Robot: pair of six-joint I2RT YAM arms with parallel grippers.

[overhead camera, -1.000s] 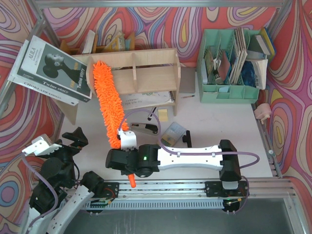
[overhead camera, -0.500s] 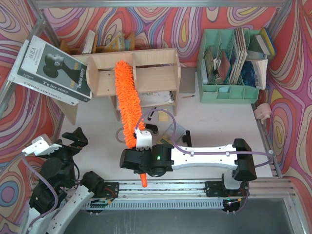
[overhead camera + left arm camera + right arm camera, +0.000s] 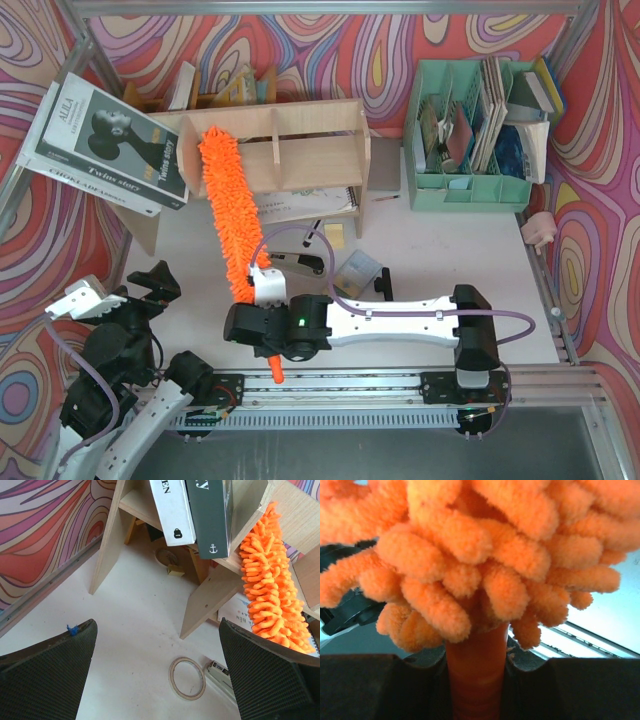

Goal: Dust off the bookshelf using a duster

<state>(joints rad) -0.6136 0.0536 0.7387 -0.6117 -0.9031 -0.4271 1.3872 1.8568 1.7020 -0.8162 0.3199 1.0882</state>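
The light plywood bookshelf (image 3: 310, 115) stands at the back middle of the table. The orange fluffy duster (image 3: 228, 205) slants from my right gripper (image 3: 262, 292) up to the shelf's top left compartment, its tip lying against the shelf board. In the right wrist view the jaws are shut on the duster's (image 3: 485, 555) orange handle. The left wrist view shows the duster (image 3: 267, 580) lying across the bookshelf (image 3: 210, 600). My left gripper (image 3: 120, 292) rests open and empty at the near left, away from both; its black pads (image 3: 47, 675) stand wide apart.
A large book (image 3: 105, 145) leans at the shelf's left end. A mint-green organiser (image 3: 470, 135) with books stands at the back right. A tape ring (image 3: 187, 677), a stapler (image 3: 298, 263) and a small box (image 3: 358, 270) lie on the white table in front of the shelf.
The right arm swept the duster right along the shelf top half a second ago, then back left to the left compartment. The left arm has not moved.
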